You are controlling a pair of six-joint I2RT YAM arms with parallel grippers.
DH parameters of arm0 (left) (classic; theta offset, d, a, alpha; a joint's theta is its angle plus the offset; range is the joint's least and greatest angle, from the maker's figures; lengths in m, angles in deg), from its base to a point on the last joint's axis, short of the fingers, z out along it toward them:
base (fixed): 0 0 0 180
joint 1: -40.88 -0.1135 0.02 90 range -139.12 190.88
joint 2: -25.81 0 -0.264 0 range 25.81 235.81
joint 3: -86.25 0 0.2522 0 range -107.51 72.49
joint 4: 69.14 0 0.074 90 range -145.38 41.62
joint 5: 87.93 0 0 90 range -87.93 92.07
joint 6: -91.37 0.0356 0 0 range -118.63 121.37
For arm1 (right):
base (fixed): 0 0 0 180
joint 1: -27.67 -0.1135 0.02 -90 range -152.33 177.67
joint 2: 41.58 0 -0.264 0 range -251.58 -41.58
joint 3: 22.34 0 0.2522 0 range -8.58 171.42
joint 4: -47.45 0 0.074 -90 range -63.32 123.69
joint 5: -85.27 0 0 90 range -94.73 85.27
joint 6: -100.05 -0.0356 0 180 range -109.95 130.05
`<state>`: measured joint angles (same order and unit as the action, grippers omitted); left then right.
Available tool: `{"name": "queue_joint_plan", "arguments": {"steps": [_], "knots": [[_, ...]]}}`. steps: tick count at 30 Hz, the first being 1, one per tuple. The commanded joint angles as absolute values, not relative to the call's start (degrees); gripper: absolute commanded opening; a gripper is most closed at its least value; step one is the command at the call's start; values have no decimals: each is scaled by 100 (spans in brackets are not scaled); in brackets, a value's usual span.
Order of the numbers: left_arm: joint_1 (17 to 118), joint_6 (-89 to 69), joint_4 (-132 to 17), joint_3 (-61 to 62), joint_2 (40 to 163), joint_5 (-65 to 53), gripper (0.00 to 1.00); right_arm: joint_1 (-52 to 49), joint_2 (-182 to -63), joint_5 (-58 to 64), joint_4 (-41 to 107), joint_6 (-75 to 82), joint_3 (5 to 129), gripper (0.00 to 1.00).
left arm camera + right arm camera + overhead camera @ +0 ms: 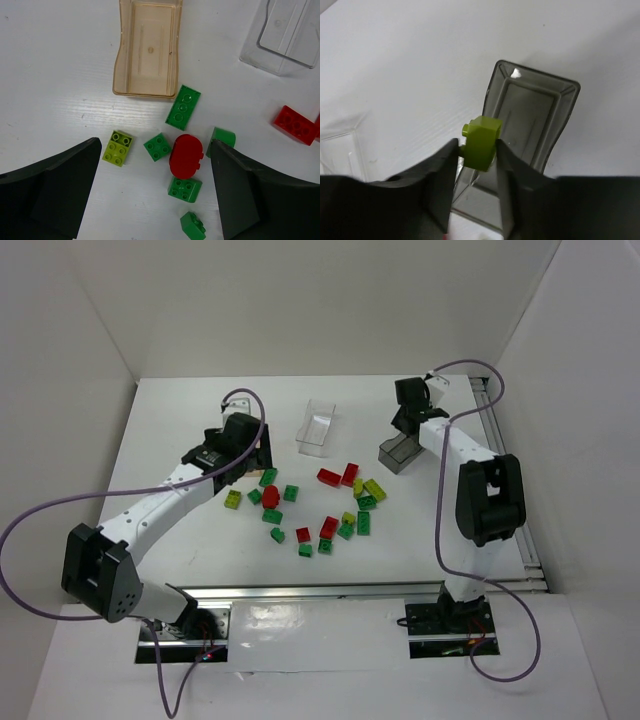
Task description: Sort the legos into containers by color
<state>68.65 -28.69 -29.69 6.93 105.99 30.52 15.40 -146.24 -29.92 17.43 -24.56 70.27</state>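
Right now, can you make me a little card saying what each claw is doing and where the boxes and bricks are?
Right claw: shut on a yellow-green brick, above the dark smoky box
Left claw: open, over green bricks and a red rounded piece
Tan box: no bricks inside
Clear box: beside the tan box
Loose bricks: red, green, yellow-green, scattered on the table
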Motion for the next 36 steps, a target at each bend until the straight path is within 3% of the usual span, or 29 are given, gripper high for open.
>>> {"name": "queue_joint_plan", "arguments": {"steps": [1, 2, 4, 7, 9, 13, 15, 17, 26, 31, 36], "knots": [[6839, -3027, -2945, 613, 10605, 3134, 99, 1642, -14783, -3206, 1628, -2353, 7491, 46], [6839, -3097, -2893, 613, 10657, 3134, 99, 1642, -14784, -3206, 1628, -2353, 7492, 55], [6839, -3228, -2893, 613, 10658, 3029, 99, 1642, -14784, -3206, 1576, -2353, 7545, 61], [6839, -3369, -2893, 718, 10596, 3028, 99, 1642, -14364, -3136, 1584, -2353, 7230, 61], [6839, -3440, -2893, 771, 10544, 3028, 99, 1642, -14047, -2979, 1768, -2353, 6914, 53], [6839, -3440, -2945, 824, 10429, 3143, 99, 1169, -13274, -2136, 2033, -1923, 5902, 49], [6778, -3440, -2945, 824, 10429, 3204, 99, 957, -13272, -1592, 1902, -1746, 5726, 51], [6778, -3440, -2945, 824, 10429, 3204, 99, 625, -13324, -1265, 1831, -1510, 5559, 64], [6778, -3493, -2945, 877, 10429, 3090, 99, -133, -13807, -807, 1576, -1122, 5532, 62], [6778, -3493, -2945, 877, 10429, 3028, 99, -265, -14106, -1174, 1295, -1184, 5646, 56], [6778, -3493, -2945, 930, 10429, 3028, 99, -397, -14046, -1527, 1294, -1245, 5576, 56]]}}
